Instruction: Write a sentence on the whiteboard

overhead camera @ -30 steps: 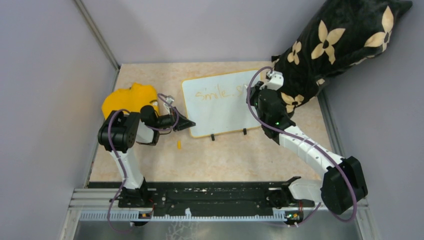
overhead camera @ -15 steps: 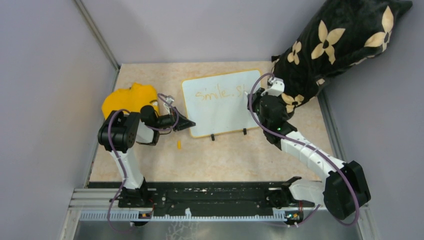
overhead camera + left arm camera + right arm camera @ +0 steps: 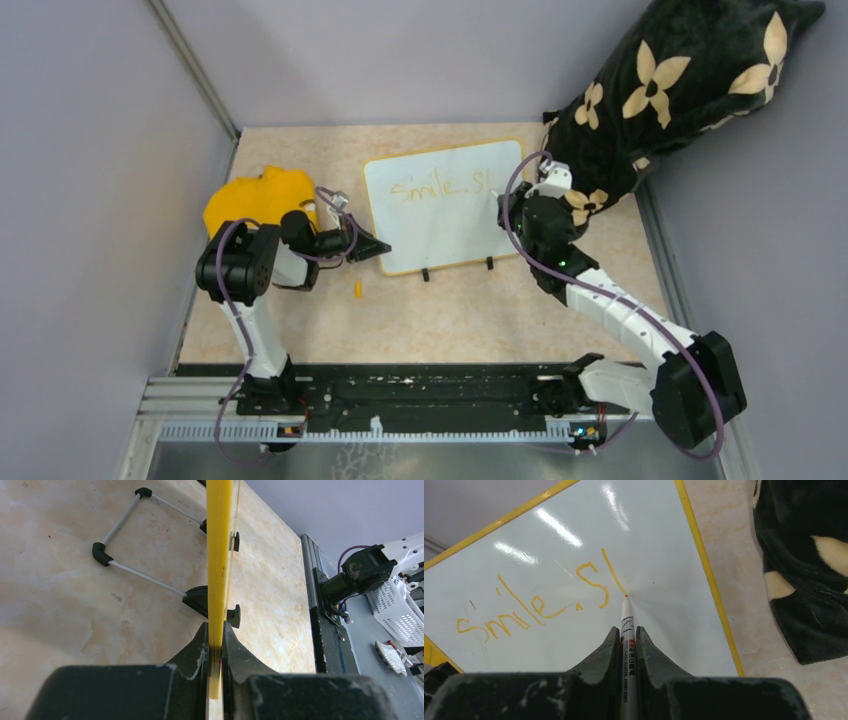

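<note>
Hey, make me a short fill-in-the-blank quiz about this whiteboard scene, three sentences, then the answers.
The first word of the sentence on the whiteboard reads ____.
The right gripper is shut on a marker whose tip touches the ____.
The left gripper is shut on the whiteboard's ____ frame.
Missing words: Smile; whiteboard; yellow.

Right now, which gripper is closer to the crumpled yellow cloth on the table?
Left. The left gripper clamps the yellow-framed whiteboard at its left edge, near the crumpled yellow cloth. The right gripper holds a white marker at the board's right side, across the board from it.
</note>
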Tool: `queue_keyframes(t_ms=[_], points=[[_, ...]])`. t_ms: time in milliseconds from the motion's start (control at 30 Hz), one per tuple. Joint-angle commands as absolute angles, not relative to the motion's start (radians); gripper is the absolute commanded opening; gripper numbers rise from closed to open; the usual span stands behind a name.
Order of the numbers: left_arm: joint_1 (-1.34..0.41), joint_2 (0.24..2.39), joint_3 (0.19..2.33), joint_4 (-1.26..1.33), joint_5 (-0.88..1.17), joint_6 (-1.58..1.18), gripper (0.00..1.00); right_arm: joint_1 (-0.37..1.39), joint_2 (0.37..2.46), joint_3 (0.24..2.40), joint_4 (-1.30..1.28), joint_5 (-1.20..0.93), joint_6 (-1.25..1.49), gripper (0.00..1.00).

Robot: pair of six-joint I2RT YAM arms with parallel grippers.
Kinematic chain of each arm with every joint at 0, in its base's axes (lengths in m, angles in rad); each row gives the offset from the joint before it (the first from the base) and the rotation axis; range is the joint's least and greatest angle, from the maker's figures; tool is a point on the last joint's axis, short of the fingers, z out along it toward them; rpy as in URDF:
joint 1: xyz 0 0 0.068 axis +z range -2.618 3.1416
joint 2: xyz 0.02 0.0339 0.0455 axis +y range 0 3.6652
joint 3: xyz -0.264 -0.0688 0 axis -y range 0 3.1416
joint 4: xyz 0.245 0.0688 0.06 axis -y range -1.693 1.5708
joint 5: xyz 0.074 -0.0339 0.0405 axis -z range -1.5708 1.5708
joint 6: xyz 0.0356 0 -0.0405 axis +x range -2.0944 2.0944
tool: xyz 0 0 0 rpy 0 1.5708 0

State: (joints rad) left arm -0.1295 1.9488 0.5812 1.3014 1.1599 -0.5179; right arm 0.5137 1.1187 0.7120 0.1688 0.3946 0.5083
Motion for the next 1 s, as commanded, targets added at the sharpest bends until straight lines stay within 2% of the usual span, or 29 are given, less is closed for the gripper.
queue_keyframes(t_ms=[0, 433, 967], points=[[-0.129, 1.981, 0.585, 1.258, 1.129, -0.486, 0.0, 0.508, 1.069, 0.742, 0.209, 0.359, 0.511, 0.0], [-0.129, 1.982, 0.587, 1.258, 1.131, -0.486, 0.0, 0.507, 1.134, 0.799, 0.252, 0.306, 0.508, 0.0], [-0.129, 1.98, 0.586, 1.256, 1.13, -0.486, 0.0, 0.499, 1.164, 0.8, 0.24, 0.426, 0.498, 0.0]])
